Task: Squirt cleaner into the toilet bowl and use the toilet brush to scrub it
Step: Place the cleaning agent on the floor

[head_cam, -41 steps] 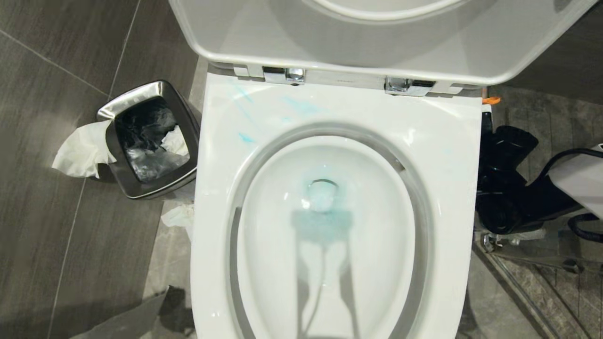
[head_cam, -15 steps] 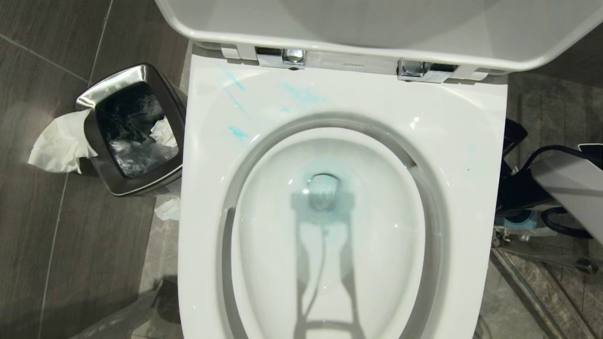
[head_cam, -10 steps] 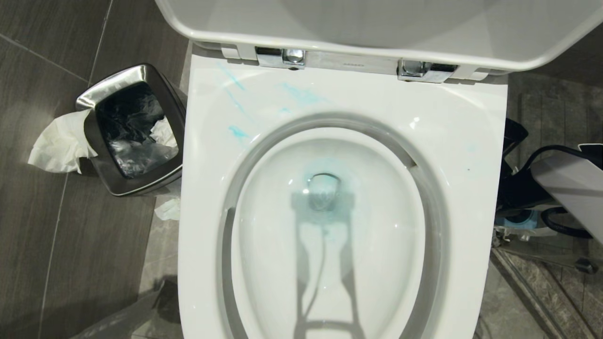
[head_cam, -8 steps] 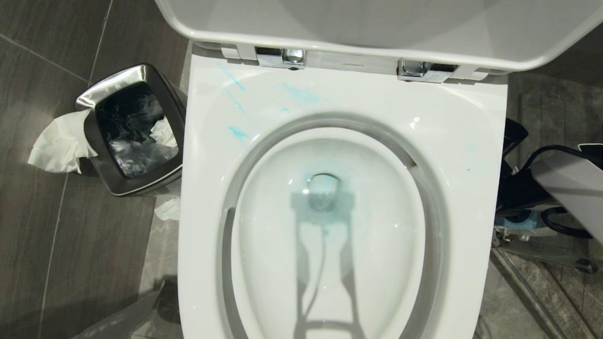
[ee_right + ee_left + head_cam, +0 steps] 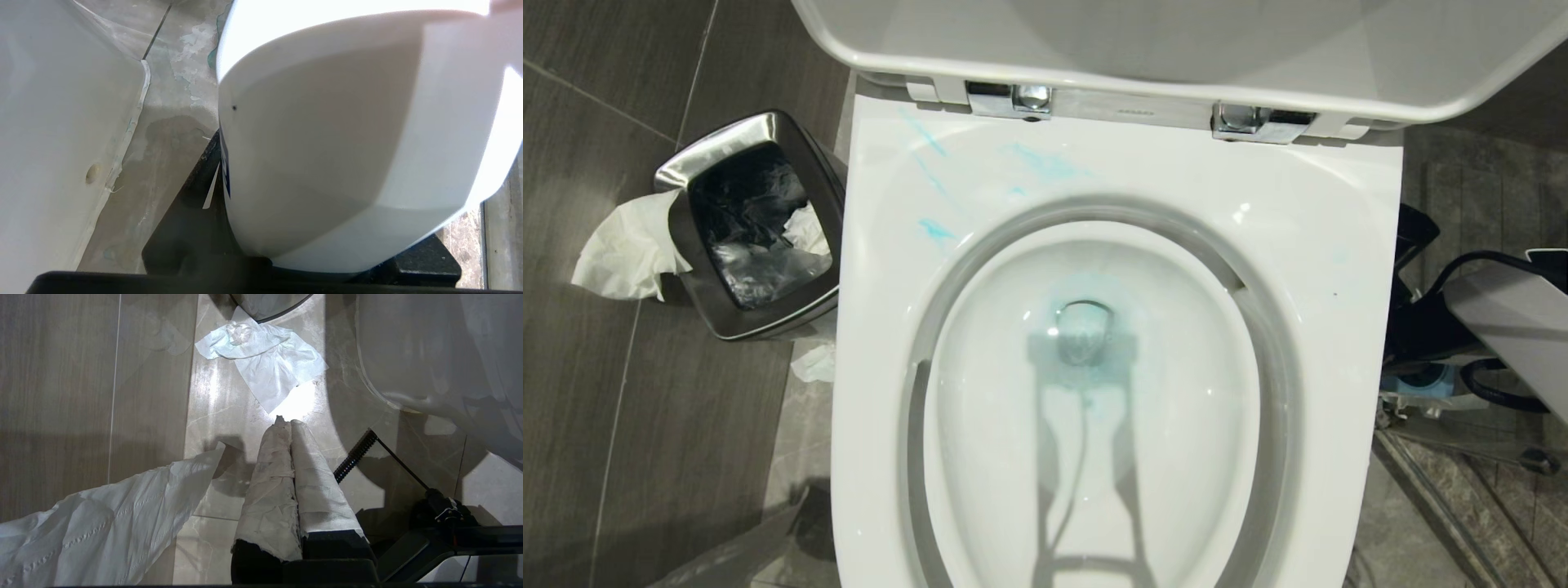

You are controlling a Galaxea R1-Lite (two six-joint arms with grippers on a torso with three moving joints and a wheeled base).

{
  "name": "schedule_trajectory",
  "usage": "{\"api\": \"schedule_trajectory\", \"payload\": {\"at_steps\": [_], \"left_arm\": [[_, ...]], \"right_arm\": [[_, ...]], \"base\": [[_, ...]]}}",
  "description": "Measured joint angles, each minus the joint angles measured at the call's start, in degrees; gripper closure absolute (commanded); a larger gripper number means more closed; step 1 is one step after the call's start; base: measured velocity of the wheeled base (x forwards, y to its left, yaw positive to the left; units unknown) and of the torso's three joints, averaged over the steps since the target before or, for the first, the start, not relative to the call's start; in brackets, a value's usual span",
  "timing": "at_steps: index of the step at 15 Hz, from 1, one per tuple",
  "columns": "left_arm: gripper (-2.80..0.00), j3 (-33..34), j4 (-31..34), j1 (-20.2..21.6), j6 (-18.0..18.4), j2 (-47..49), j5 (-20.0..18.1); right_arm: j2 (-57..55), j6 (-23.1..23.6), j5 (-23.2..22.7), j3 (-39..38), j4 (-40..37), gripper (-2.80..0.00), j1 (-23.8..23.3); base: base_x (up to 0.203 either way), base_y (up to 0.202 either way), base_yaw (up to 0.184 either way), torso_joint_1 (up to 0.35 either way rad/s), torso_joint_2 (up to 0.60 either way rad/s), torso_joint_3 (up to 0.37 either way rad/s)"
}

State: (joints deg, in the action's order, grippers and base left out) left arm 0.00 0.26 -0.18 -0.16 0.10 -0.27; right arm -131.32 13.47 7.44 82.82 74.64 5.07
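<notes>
The white toilet bowl (image 5: pixel 1307 229) fills the head view, seat and lid raised. Turquoise cleaner smears (image 5: pixel 1045 163) mark the back of the rim, and a blue tint (image 5: pixel 1086 363) rings the drain. The toilet brush is out of view. My right arm (image 5: pixel 1503 314) reaches down beside the bowl's right side. In the right wrist view my right gripper (image 5: pixel 310 228) is shut on a white bottle (image 5: pixel 327 143) with a blue label edge, low by the floor. My left gripper (image 5: pixel 286 422), its fingers wrapped in white paper, hangs shut over the floor tiles.
A steel-rimmed bin (image 5: pixel 760 131) with a black liner stands left of the bowl, tissue (image 5: pixel 621 249) hanging beside it. Crumpled tissue (image 5: pixel 265 363) lies on the floor. A pale blue object (image 5: pixel 1421 382) sits low on the right. The toilet's white base (image 5: pixel 53 122) is close to the bottle.
Since the earliest frame the whole picture has shifted, so the camera moved closer. Over the last second nothing has moved.
</notes>
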Motion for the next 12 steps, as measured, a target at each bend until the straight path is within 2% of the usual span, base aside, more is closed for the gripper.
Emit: {"api": "schedule_trajectory", "payload": {"at_steps": [12], "left_arm": [[0.00,0.0,0.0,0.0,0.0,0.0,0.0]], "right_arm": [[0.0,-0.1,-0.2,-0.1,0.2,0.00,-0.4]], "base": [[0.000,0.000,0.000,0.000,0.00,0.000]]}}
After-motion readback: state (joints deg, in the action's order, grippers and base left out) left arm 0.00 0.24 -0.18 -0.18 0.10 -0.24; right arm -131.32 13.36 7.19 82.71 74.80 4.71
